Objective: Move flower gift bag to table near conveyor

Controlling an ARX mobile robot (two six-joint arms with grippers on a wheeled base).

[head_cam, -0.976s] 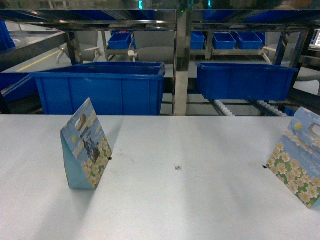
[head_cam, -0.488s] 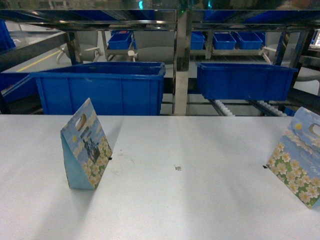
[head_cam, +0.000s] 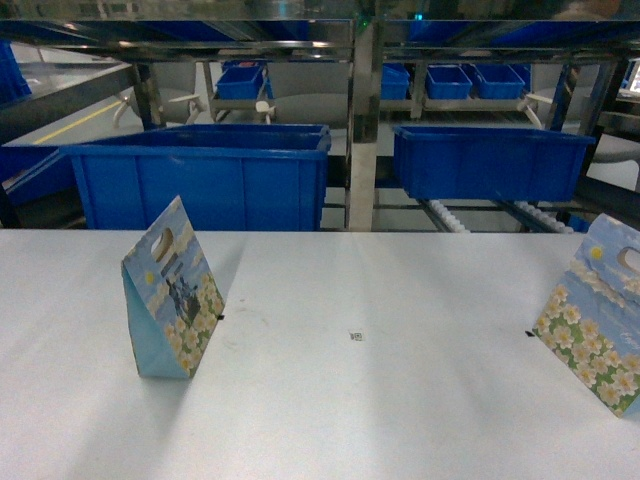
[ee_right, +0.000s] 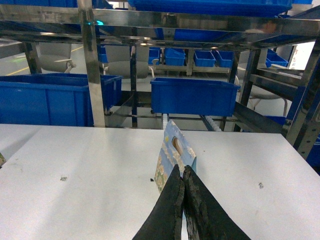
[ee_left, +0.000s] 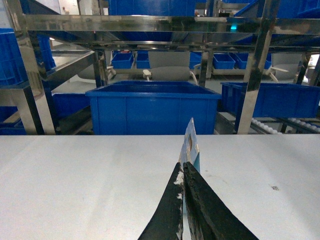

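In the left wrist view the left gripper (ee_left: 183, 172) has its two black fingers pressed together with no gap between them, and the thin edge of a flower gift bag (ee_left: 190, 148) rises right at their tips; the pictures do not settle whether the paper is pinched between the tips or only stands just beyond them, so I cannot tell if it is held. The right wrist view shows the same pose: the right gripper (ee_right: 182, 175) has its fingers shut tight against each other, and a second gift bag (ee_right: 172, 157) stands at their tips, its oval handle hole and flower print turned partly toward the camera; here too a real grip cannot be confirmed. Neither gripper shows in the head view. Taking the table (head_cam: 400, 400) as landmark, both bags stand upright on its white top: the left bag (head_cam: 170, 292) sits on the table's left part, well back from the far edge, as a folded wedge with blue side panel and daisy-printed face, and the right bag (head_cam: 595, 315) stands at the table's right edge, cut off by the frame. A tiny black mark (head_cam: 355, 336) lies on the table between the two bags. Beyond the table's far edge stands the conveyor (head_cam: 360, 130), a stainless-steel frame with white rollers (head_cam: 445, 216) low on its right, carrying a large blue bin (head_cam: 200, 180) behind the table's left half and another blue bin (head_cam: 490, 160) behind its right half.
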